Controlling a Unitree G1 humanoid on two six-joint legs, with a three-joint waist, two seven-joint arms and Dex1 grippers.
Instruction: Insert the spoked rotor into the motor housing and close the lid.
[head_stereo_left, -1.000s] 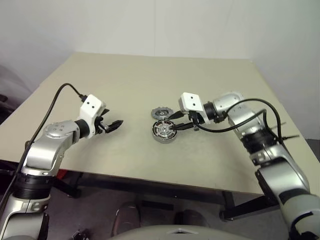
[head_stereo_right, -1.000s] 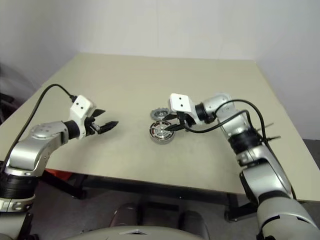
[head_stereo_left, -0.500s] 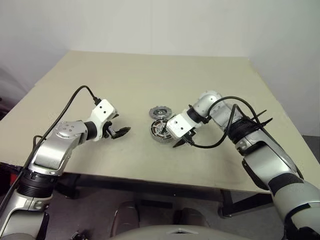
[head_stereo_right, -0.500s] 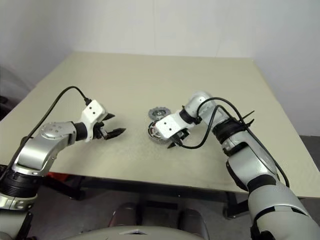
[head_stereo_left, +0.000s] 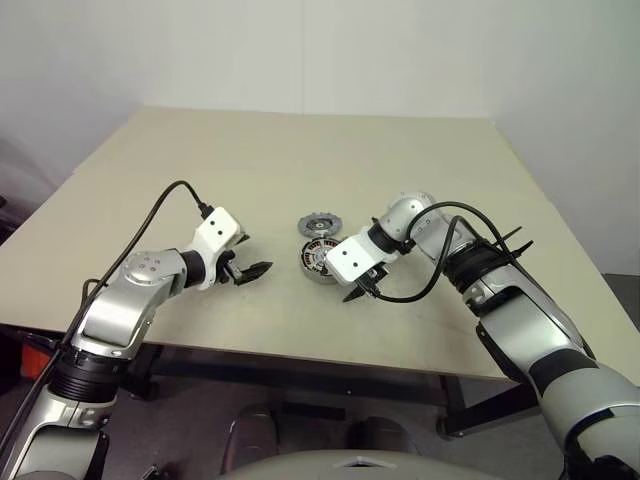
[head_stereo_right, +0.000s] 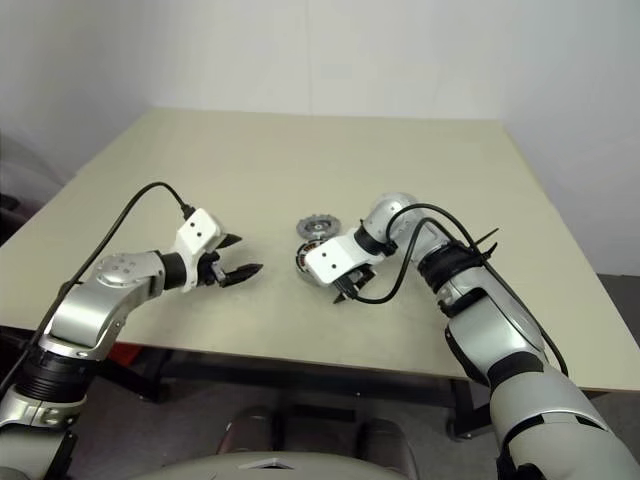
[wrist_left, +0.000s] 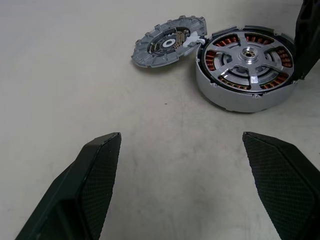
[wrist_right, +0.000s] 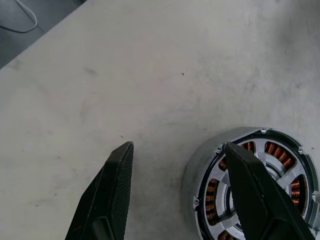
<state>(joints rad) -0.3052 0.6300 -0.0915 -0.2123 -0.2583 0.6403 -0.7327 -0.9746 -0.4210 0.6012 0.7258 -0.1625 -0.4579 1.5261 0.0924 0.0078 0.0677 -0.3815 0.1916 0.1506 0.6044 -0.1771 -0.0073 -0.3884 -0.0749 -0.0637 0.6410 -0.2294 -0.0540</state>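
The motor housing (head_stereo_left: 315, 260) stands on the table with the spoked rotor (wrist_left: 248, 55) lying inside it, copper windings showing between the spokes. The lid (head_stereo_left: 320, 223), a dark notched disc, lies tilted just behind the housing and touches its rim. My right gripper (head_stereo_left: 362, 290) points down at the housing's near right side and is open and holds nothing. One of its fingers (wrist_right: 250, 190) hangs over the housing's rim. My left gripper (head_stereo_left: 255, 270) hovers open to the left of the housing, aimed at it with a clear gap between.
The beige table (head_stereo_left: 300, 160) has bare room all around the parts. Its front edge (head_stereo_left: 300, 355) runs close below both grippers. A black cable (head_stereo_left: 160, 205) loops over my left arm.
The right gripper has opened wider, rolled, and swung from over the housing down to its near right side. The left gripper has drifted a little toward the housing.
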